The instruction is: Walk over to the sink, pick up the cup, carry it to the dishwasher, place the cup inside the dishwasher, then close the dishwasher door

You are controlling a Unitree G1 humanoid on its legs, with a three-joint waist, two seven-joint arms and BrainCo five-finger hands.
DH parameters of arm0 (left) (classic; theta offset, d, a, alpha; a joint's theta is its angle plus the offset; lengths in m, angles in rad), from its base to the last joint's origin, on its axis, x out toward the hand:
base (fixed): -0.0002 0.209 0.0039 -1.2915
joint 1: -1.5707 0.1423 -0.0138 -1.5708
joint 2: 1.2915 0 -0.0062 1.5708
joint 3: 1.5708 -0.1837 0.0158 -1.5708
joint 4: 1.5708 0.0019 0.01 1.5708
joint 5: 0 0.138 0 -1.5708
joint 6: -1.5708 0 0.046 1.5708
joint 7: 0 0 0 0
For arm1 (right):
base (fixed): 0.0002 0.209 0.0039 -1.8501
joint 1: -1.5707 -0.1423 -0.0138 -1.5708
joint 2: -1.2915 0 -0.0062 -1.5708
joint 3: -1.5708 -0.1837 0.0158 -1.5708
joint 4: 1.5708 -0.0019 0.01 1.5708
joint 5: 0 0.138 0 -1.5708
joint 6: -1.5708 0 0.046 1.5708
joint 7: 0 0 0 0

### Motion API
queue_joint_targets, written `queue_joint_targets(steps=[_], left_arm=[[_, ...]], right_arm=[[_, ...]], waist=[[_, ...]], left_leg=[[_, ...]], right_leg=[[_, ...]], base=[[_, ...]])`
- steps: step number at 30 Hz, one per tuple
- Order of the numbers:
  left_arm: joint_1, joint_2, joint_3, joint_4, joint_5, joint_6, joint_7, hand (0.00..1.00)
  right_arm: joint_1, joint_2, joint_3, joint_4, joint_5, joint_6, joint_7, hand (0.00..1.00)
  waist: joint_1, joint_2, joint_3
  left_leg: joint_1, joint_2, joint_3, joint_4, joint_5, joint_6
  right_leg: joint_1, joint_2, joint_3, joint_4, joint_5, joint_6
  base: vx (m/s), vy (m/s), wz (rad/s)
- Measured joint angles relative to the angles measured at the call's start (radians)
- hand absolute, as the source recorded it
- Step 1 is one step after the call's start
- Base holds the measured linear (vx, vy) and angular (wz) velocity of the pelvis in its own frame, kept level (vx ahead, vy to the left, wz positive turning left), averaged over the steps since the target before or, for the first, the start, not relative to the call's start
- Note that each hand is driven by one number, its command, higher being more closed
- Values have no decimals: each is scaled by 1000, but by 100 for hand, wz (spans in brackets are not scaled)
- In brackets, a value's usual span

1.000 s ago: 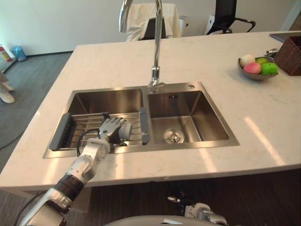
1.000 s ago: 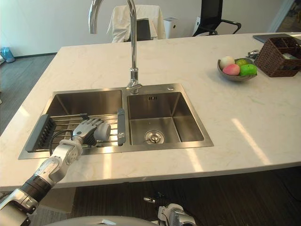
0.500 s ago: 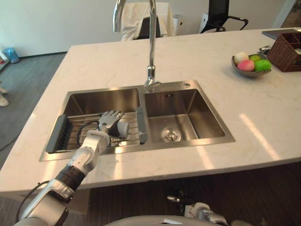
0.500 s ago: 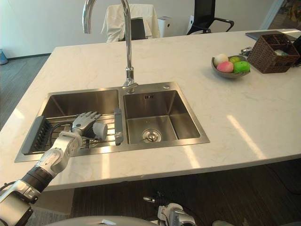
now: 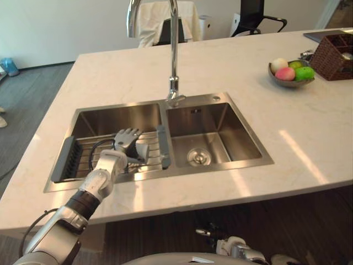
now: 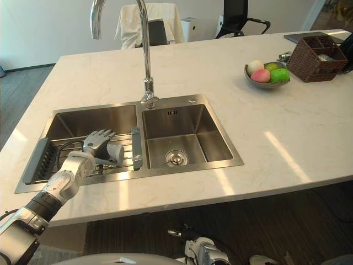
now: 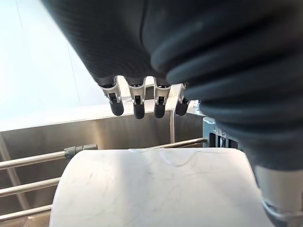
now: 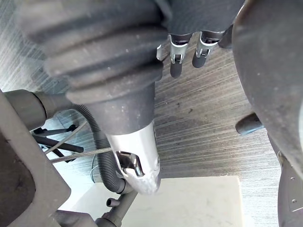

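Kitchen, set in an office-like open room. Pale stone-look island counter (image 5: 231, 66) with a built-in double-basin steel sink (image 5: 259, 160) and a tall gooseneck faucet (image 5: 174, 49). Roll-up drying rack (image 5: 83, 153) lies across the left basin. Fruit bowl (image 5: 289, 83) and wicker basket (image 5: 337, 52) sit at the counter's far right. Behind the counter: black office chair (image 5: 256, 14), another chair draped in cream cloth (image 5: 154, 16). Grey carpet (image 5: 33, 88) on the left, dark wood-look floor (image 5: 276, 221) in front.
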Motion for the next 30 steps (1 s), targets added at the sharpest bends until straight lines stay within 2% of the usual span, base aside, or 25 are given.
queue_joint_targets(steps=[4,20,30], left_arm=[[0,0,-1,39,66,-4,-7,0],[25,-4,-33,107,87,21,-15,0],[47,-14,-45,119,125,35,46,0]], right_arm=[[0,-1,-1,0,0,-1,1,0],[-5,-6,-1,-4,-37,-1,24,0],[-12,-8,2,-3,-39,4,23,0]], waist=[[-2,4,-1],[-6,16,0],[-10,21,-3]], left_leg=[[-3,0,0,0,0,0],[0,2,6,0,-2,-2],[0,2,5,0,-2,-2]], right_leg=[[-2,0,0,-1,0,0],[-4,1,8,1,0,0],[-4,1,8,0,0,0]], base=[[0,0,0],[0,0,0],[0,0,0]])
